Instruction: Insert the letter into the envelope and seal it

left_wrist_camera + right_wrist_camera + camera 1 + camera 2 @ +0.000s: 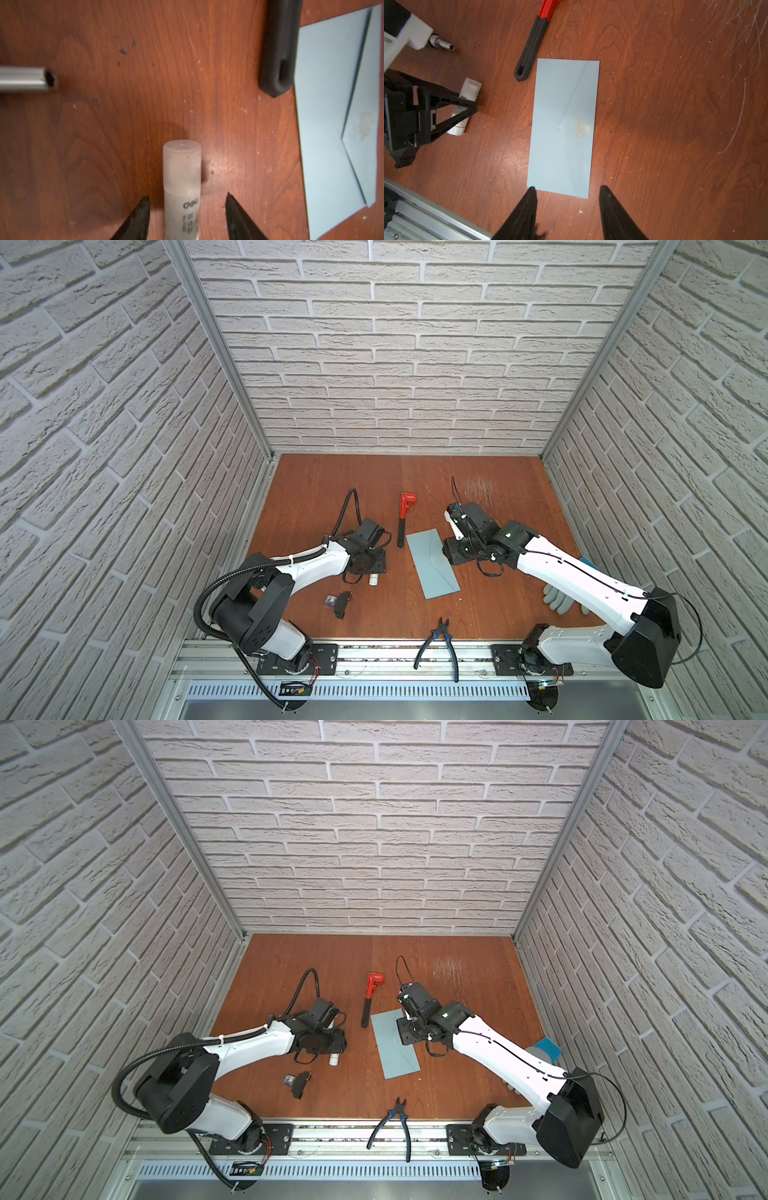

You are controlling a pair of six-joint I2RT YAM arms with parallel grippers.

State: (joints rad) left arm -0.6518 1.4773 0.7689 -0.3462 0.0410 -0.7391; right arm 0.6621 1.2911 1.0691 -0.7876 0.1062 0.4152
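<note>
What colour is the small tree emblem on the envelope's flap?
Gold. The tree emblem on the light blue envelope shows best in the right wrist view.

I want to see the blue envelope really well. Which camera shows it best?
The right wrist view: the envelope lies almost whole and sharp, flap down, gold tree print clear. Both top views show it small, partly hidden by the right arm. The left wrist view catches only a blurry part.

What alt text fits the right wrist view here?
A light blue envelope lies flat on a wooden table, flap folded down, the right arm's fingers open at one short edge. A red-headed wrench lies by one corner; off to the side, the left arm's fingers straddle a glue stick.
</note>
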